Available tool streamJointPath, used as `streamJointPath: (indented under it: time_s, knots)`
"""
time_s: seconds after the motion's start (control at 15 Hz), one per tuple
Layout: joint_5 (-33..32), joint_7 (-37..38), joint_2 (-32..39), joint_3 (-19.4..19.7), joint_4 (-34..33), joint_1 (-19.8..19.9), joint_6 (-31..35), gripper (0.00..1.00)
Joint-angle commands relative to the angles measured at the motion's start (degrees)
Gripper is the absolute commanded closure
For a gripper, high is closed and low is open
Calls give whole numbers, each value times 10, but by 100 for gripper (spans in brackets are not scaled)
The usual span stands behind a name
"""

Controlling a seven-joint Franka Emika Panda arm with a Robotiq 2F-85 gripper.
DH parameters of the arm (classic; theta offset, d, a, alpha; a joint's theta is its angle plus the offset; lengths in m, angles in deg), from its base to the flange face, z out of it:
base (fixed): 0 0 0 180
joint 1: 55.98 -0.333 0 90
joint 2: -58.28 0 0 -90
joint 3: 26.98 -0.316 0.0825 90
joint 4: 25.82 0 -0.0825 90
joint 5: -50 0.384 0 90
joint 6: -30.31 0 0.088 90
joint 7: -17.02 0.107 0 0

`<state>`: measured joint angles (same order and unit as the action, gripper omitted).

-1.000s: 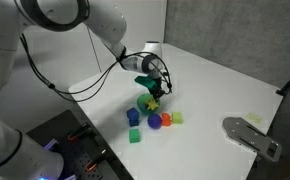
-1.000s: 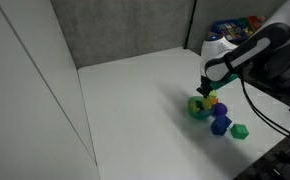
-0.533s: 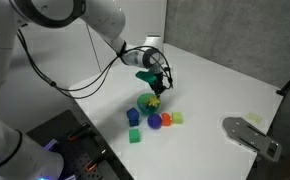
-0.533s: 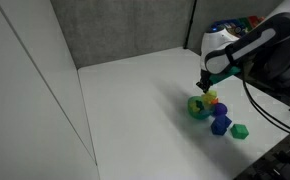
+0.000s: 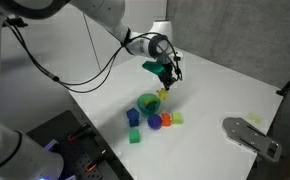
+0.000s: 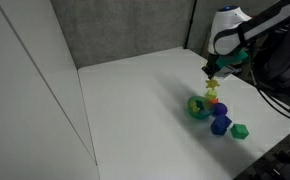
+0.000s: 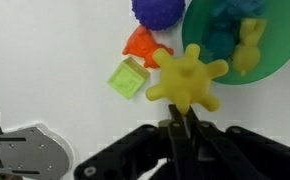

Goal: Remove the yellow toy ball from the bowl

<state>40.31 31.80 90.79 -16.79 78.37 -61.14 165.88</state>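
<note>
Gripper: the black two-finger Robotiq gripper [image 7: 181, 122] is being shown with its fingers clamped together on one spike of the bright yellow bumpy toy ball [image 7: 185, 78].
Ball: it is being held in the air under the fingertips in both exterior views [image 5: 162, 93] [image 6: 211, 89], raised out of the bowl and overlapping its rim in the wrist view.
Bowl: the small round green bowl [image 7: 280, 55] [image 5: 148, 103] is being supported by the white table [image 5: 215, 90]; a teal piece [image 7: 220, 35] and a small yellow piece [image 7: 250, 45] are being held inside it.
Neighbours: a pale yellow-green cube [image 7: 128, 78], an orange toy [image 7: 140, 45] and a purple ball [image 7: 160, 10] are being seen just beside the bowl.
</note>
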Motion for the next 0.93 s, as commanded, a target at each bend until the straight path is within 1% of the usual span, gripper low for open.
streamJointPath:
  time_s: [0.0, 0.27, 0.53, 0.73, 0.8, 0.87]
  knots:
    - [1, 21, 7, 11, -27, 29, -17, 97]
    - [-1, 20, 6, 30, -14, 63, -11, 97]
    - [-6, 11, 0, 46, 21, 88, -9, 98]
    - [-14, 12, -3, 56, 45, 94, -6, 97]
    - [-15, 12, -4, 59, 49, 94, -7, 68]
    - [-15, 12, -5, 60, 52, 93, -8, 66]
